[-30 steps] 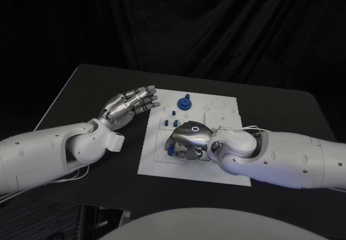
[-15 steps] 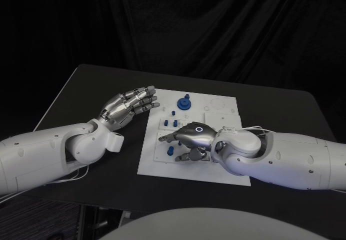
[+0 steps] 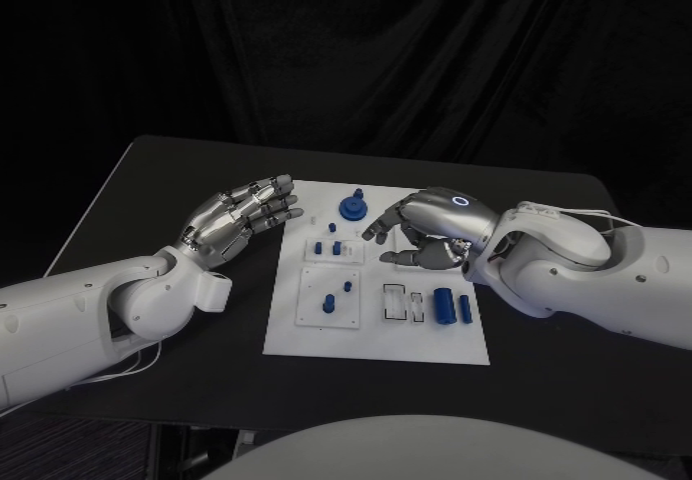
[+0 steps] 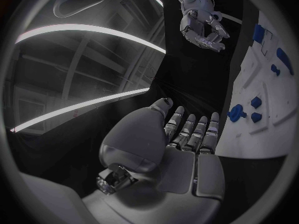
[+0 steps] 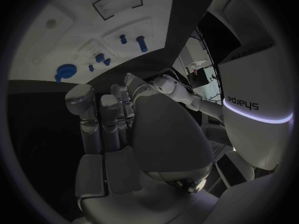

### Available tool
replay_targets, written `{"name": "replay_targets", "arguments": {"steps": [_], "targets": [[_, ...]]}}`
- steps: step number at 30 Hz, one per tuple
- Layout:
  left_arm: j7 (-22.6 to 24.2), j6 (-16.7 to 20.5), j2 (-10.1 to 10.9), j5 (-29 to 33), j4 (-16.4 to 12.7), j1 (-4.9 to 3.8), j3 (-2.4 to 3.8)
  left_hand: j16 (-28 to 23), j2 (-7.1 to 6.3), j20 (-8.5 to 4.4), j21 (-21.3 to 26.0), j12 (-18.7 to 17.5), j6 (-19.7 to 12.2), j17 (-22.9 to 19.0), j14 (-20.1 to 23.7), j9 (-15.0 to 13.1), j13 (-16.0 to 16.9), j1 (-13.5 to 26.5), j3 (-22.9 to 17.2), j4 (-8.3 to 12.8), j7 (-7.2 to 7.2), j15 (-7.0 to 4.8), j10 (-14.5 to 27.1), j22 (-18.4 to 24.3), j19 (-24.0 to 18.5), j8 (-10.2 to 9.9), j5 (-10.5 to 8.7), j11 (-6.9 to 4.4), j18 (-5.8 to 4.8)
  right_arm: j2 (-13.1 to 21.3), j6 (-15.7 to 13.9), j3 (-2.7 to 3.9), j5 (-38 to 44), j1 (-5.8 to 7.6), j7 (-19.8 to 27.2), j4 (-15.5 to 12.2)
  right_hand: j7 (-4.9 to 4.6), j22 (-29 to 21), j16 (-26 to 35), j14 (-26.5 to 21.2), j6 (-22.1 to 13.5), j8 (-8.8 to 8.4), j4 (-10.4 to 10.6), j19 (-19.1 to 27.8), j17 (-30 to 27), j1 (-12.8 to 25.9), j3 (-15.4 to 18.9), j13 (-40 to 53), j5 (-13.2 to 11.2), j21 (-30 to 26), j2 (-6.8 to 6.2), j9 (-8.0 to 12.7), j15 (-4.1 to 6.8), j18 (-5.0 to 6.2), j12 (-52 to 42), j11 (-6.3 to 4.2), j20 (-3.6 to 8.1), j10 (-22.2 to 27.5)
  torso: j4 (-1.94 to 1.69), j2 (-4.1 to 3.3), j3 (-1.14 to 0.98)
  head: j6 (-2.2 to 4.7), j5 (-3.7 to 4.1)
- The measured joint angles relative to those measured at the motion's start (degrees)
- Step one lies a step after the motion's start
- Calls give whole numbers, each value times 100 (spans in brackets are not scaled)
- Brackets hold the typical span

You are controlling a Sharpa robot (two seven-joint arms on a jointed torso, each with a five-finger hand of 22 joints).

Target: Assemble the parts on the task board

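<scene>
The white task board (image 3: 372, 335) lies mid-table. A blue gear-like part (image 3: 351, 208) stands at its far edge, small blue pegs (image 3: 330, 246) stand nearer, and two more pegs (image 3: 338, 295) rise from a square plate. Two blue cylinders (image 3: 453, 305) lie side by side at the near right. My right hand (image 3: 423, 232) hovers over the board's far right with fingers loosely bent and apart, holding nothing. My left hand (image 3: 238, 213) floats just off the board's left edge, fingers spread and empty. The right wrist view shows the board (image 5: 118, 15), the gear (image 5: 64, 72) and my right hand (image 5: 124, 129).
Two narrow rectangular slots (image 3: 402, 302) sit beside the cylinders. Black tabletop (image 3: 173, 170) surrounds the board, with its edges at the far left and the front. In the left wrist view, my left hand (image 4: 184, 149) faces the board (image 4: 264, 102) and my right hand (image 4: 201, 27) beyond.
My right hand has risen from the board's near middle and drawn back over its far right, and the two blue cylinders now show. The camera has shifted. My left hand keeps its pose.
</scene>
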State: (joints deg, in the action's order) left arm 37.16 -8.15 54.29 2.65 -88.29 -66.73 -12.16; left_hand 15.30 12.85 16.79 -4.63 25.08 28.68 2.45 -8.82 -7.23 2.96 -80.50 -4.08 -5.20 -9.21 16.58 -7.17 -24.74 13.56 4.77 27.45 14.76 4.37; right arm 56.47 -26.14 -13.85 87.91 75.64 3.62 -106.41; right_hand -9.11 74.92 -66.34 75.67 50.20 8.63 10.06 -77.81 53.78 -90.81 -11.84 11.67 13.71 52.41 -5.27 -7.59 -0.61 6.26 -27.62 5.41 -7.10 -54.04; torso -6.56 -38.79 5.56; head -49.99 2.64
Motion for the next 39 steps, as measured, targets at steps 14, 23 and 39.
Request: {"name": "replay_targets", "arguments": {"steps": [14, 23, 39], "targets": [[-18, 22, -33, 0, 5, 1, 0, 21, 0, 0, 0, 20, 0, 5, 0, 0, 3, 0, -78, -18, 0, 0, -20, 7, 0, 21, 22, 20, 0, 926, 320, -51, -310, -344, -508, -181, 394, 0, -2029, 822, 695, 936, 544, -605, 2113, 1257, 541, 6322, -550, 2172, -96, -933, 323, -231, -6203, -450, 361, -2964, -11, 12, 24, 0, 271], [-32, 23, -16, 0, 13, 2, -1, 21, 23, 0, 0, 20, 0, 4, 0, 0, 2, 23, -110, -18, 0, 0, -20, 16, 0, 21, 22, 20, 0, 986, 440, -49, 15, -516, -1743, -182, 612, -1, -2353, 831, 455, 2039, 681, -605, 2117, 3644, 472, 6327, -209, 3199, -179, -2128, 477, -406, -6223, -634, 505, -3001, 16, -4, 15, 0, 279], [-88, 17, -35, 0, 38, 3, 1, 43, 23, 0, 0, 19, 40, 3, 0, 0, 1, 23, -143, -17, 0, 0, -20, 33, 0, 20, 22, 20, 0, 945, 830, -47, 331, -655, -2972, -276, 694, -1, -2352, 839, 373, 2299, 685, -624, 2116, 3872, 504, 6326, 583, 3053, 44, -2741, 550, -494, -6223, -675, 568, -3001, 31, -18, -5, 0, 300]]}}
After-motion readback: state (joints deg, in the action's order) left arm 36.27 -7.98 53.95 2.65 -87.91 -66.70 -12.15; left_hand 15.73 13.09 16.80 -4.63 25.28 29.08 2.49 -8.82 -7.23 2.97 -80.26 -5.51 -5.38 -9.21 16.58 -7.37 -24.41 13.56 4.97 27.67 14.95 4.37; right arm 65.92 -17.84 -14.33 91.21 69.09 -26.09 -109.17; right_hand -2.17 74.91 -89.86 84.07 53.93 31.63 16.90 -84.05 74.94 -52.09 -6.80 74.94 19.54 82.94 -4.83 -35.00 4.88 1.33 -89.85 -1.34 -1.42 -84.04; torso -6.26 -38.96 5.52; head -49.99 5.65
